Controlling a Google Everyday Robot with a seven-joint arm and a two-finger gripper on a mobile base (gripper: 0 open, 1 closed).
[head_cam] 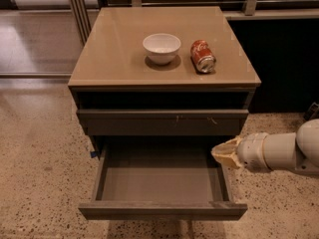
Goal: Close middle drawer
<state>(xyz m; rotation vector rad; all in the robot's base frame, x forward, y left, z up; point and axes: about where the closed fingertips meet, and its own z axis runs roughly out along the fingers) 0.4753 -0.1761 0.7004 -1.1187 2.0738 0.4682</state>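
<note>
The middle drawer (162, 210) stands pulled far out of the cabinet toward me, with its plain grey-brown front at the bottom of the view and its smooth grey tray (159, 176) bare. My gripper (223, 153) reaches in from the right on a white arm. It hangs just over the right side wall of the open drawer, below the taller drawer front (162, 122) with small pale scratch marks, which sits closed.
A white bowl (161, 47) and a red soda can (203, 56) lying on its side rest on the cabinet top (114, 59). Speckled floor surrounds the cabinet. A dark wall is at the back right, and a metal rail at the back left.
</note>
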